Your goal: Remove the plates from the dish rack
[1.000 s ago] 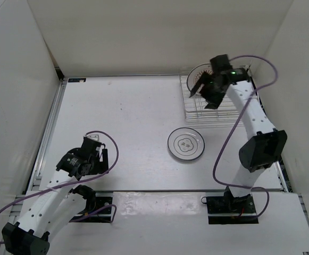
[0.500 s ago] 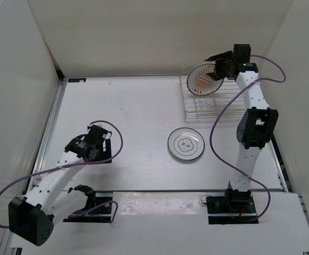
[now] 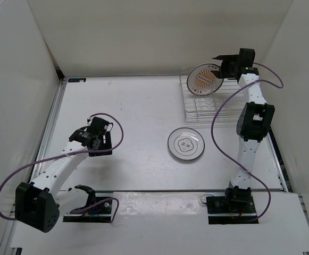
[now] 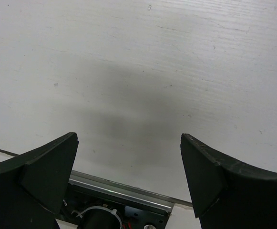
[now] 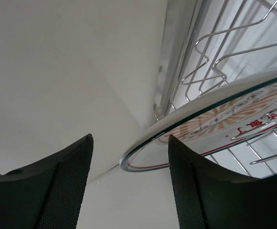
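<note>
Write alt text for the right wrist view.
The right arm's open black pincer frames the rim of a round white plate with an orange sunburst centre, resting in a silvery wire dish rack; a plain white wall fills the left.

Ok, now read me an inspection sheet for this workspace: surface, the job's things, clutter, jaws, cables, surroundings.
Surface: white table, a few small specks in the left wrist view.
Job's things: wire dish rack at the far right; sunburst plate standing tilted at its far end; white patterned plate flat on the table, nearer than the rack. Only two plates seen.
Clutter: nothing seen.
Jaws: left jaws open over bare table; right jaws open at the sunburst plate, its rim reaching into their gap.
Cables: purple cable looped beside the left arm; another purple cable hanging along the right arm.
Surroundings: white walls on three sides.
</note>
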You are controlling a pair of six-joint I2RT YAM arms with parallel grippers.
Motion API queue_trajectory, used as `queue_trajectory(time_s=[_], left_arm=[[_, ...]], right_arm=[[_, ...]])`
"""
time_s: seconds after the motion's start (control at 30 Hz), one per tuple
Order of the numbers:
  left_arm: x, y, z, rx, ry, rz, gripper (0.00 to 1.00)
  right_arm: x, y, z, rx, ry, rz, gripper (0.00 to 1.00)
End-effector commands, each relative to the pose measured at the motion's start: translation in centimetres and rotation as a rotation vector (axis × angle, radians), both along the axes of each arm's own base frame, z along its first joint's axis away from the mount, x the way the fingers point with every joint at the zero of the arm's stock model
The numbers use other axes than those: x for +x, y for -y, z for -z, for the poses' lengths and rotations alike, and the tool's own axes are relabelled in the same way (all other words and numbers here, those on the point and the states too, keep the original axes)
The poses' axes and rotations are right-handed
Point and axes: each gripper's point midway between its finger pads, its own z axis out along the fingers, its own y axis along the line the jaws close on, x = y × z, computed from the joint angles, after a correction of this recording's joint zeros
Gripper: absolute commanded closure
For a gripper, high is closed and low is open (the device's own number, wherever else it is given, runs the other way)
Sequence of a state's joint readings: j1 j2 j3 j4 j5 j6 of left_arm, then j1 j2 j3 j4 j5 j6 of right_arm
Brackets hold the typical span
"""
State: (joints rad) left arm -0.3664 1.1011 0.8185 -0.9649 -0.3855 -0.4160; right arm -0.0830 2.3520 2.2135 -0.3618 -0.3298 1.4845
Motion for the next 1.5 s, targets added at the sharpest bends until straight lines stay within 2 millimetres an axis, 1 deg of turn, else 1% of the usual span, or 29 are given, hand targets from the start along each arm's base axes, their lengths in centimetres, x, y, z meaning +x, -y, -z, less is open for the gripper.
queue_trajectory(time_s=[0.0, 0.03, 0.1, 0.17, 0.2, 0.37, 0.43, 0.47, 0.5, 0.53, 0.6, 0.63, 0.7, 0.73, 0.77, 0.8, 0.83, 0.87, 0.93, 0.97, 1.0, 1.1, 1.17, 1.2, 1.27, 1.3, 1.33, 1.37, 1.47], left_arm=[[1.3, 0.0, -1.0, 0.005, 0.035, -0.009, 0.00], [1.5, 0.1, -1.4, 0.000, 0.044, -0.009, 0.00], [1.8, 0.2, -1.3, 0.000, 0.041, -0.010, 0.00], [2.1, 0.4, -1.6, -0.008, 0.048, -0.008, 0.00], [2.2, 0.5, -1.6, -0.009, 0.047, -0.009, 0.00], [2.1, 0.5, -1.7, -0.010, 0.049, -0.008, 0.00], [2.0, 0.3, -1.6, -0.011, 0.046, -0.017, 0.00], [1.9, 0.2, -1.6, -0.013, 0.044, -0.022, 0.00], [1.8, 0.1, -1.6, -0.013, 0.046, -0.027, 0.00], [1.8, -0.1, -1.6, -0.013, 0.045, -0.035, 0.00], [1.7, -0.3, -1.7, -0.015, 0.049, -0.043, 0.00], [1.7, -0.5, -1.7, -0.016, 0.050, -0.049, 0.00], [1.6, -0.7, -1.8, -0.017, 0.051, -0.058, 0.00], [1.5, -0.8, -1.9, -0.017, 0.058, -0.059, 0.00], [1.6, -0.9, -1.9, -0.018, 0.060, -0.067, 0.00], [1.4, -1.1, -1.8, -0.015, 0.055, -0.067, 0.00], [1.5, -1.1, -1.9, -0.016, 0.062, -0.072, 0.00], [1.5, -1.4, -1.9, -0.017, 0.067, -0.089, 0.00], [1.4, -1.6, -1.8, -0.024, 0.070, -0.104, 0.00], [1.4, -1.7, -1.9, -0.032, 0.075, -0.114, 0.00], [1.3, -1.7, -1.8, -0.037, 0.079, -0.116, 0.00], [1.3, -1.7, -1.8, -0.051, 0.085, -0.119, 0.00], [1.1, -1.5, -1.4, -0.061, 0.077, -0.118, 0.00], [1.1, -1.5, -1.5, -0.065, 0.084, -0.119, 0.00], [0.9, -1.3, -1.4, -0.074, 0.089, -0.119, 0.00], [0.8, -1.4, -1.2, -0.073, 0.081, -0.121, 0.00], [0.7, -1.3, -1.2, -0.081, 0.088, -0.119, 0.00], [0.6, -1.3, -1.2, -0.085, 0.092, -0.121, 0.00], [0.4, -1.3, -1.0, -0.092, 0.101, -0.120, 0.00]], right_arm=[[0.6, -0.7, -1.4, 0.035, 0.067, -0.046, 0.33], [0.5, -0.8, -1.4, 0.047, 0.066, -0.054, 0.35], [0.2, -1.1, -0.5, 0.060, 0.049, -0.077, 0.41], [-0.3, -1.3, -0.3, 0.074, 0.041, -0.106, 0.42], [-0.6, -1.5, 0.4, 0.080, 0.022, -0.115, 0.42], [-2.0, -1.9, 2.0, 0.098, -0.020, -0.177, 0.52], [-2.3, -1.9, 2.0, 0.099, -0.023, -0.185, 0.52], [-2.3, -1.8, 2.0, 0.096, -0.020, -0.187, 0.57], [-2.3, -1.7, 2.1, 0.095, -0.023, -0.188, 0.57], [-2.4, -1.8, 1.9, 0.097, -0.020, -0.191, 0.62], [-2.4, -1.6, 2.1, 0.102, -0.020, -0.194, 0.67], [-2.4, -1.7, 1.9, 0.103, -0.018, -0.198, 0.72], [-2.6, -1.7, 1.7, 0.108, -0.016, -0.203, 0.74], [-2.8, -1.5, 1.6, 0.107, -0.015, -0.208, 0.80], [-2.9, -1.6, 1.3, 0.106, -0.009, -0.214, 0.82], [-3.1, -1.6, 1.7, 0.109, -0.020, -0.215, 0.84], [-3.1, -1.3, 1.6, 0.109, -0.011, -0.211, 0.87], [-3.6, -1.3, 1.6, 0.108, -0.019, -0.215, 0.92], [-3.9, -1.3, 1.4, 0.100, -0.012, -0.224, 0.96], [-4.2, -1.2, 0.7, 0.097, -0.001, -0.222, 1.00], [-4.3, -0.9, 0.5, 0.090, 0.006, -0.225, 1.00], [-4.5, -1.0, -1.1, 0.089, 0.039, -0.238, 1.00], [-4.8, -0.5, -1.9, 0.087, 0.050, -0.236, 1.00], [-5.2, -0.4, -2.9, 0.085, 0.068, -0.242, 1.00], [-5.6, -0.4, -3.3, 0.091, 0.072, -0.251, 1.00], [-6.1, -0.3, -4.2, 0.087, 0.083, -0.253, 1.00], [-6.4, -0.3, -4.3, 0.083, 0.084, -0.257, 1.00], [-7.1, -0.4, -5.1, 0.077, 0.092, -0.264, 1.00], [-7.9, -0.5, -6.2, 0.077, 0.107, -0.277, 1.00]])
